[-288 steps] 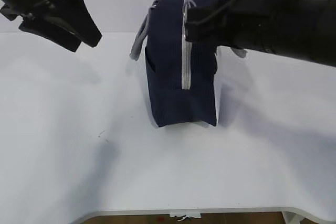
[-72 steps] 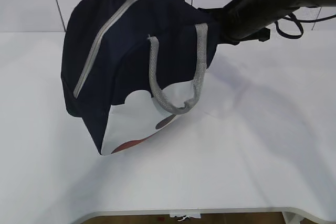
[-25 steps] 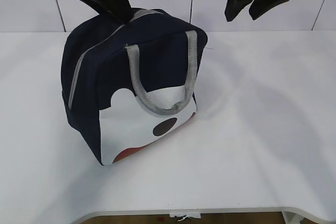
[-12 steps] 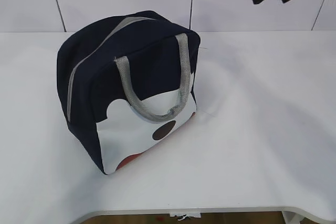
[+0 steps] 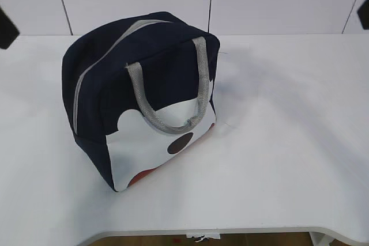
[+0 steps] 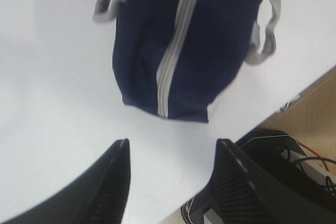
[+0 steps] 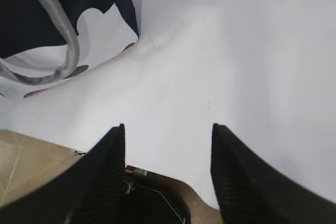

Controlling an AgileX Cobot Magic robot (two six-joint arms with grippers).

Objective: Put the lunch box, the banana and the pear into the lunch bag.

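Navy fabric forms the lunch bag (image 5: 138, 93), which stands zipped shut on the white table (image 5: 288, 142), its grey loop handle (image 5: 167, 93) draped over the white panel. Above the bag's zipper end, the left gripper (image 6: 170, 177) hangs with jaws apart, empty. Beside the bag's white panel, the right gripper (image 7: 168, 166) hovers likewise spread, holding nothing.

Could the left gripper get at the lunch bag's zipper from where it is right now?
Probably yes. The left gripper hangs open and empty above the table, and the lunch bag lies ahead with its grey zipper facing it, nothing between.
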